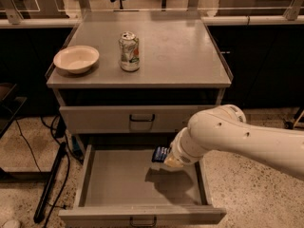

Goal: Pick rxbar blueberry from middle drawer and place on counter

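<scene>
We see the gripper (165, 157) clamped on the rxbar blueberry (160, 153) above the open middle drawer (118, 184).

The white arm (237, 137) comes in from the right edge of the frame and bends down toward the lower centre, where its gripper holds 1 dark-blue bar by the bar's right end. The bar hangs clear of the drawer floor near the drawer's right rear, with a shadow under it. The drawer above (142, 119) is closed. In the upper half of the frame, the counter (185, 46) carries 2 things: a pale bowl (76, 59) at its left front and a silver can (129, 51) just right of the bowl, upright.
</scene>
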You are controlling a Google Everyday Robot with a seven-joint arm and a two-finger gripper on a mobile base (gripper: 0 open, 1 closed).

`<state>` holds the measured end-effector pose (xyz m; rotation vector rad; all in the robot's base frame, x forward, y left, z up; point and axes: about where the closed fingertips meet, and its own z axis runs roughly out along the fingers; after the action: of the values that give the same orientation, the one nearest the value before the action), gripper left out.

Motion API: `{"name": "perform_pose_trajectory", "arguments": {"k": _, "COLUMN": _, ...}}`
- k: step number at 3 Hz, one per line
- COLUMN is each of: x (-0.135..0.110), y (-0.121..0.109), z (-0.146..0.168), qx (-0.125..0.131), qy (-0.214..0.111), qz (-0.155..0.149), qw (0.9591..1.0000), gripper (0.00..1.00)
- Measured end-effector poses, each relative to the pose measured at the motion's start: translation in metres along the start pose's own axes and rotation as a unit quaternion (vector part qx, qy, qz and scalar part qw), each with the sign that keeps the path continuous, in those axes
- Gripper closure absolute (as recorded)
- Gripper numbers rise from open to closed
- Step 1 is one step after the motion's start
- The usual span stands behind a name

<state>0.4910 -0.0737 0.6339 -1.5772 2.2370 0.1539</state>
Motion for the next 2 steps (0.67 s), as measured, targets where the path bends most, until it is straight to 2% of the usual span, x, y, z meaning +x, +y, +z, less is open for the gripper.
{"name": "perform_pose_trajectory", "arguments": {"k": 1, "x": -0.006, "y": -0.012, "z": -0.027, "qx": 0.024, "qy": -0.004, "qz": -0.005, "qw": 0.9997, "gripper": 1.0}}
{"name": "perform_pose_trajectory", "arguments": {"k": 2, "x": -0.017, "y": -0.03, "z": -0.065, "qx": 0.059, "qy": -0.002, "qz": -0.016, "qw": 0.9981, "gripper": 1.0}}
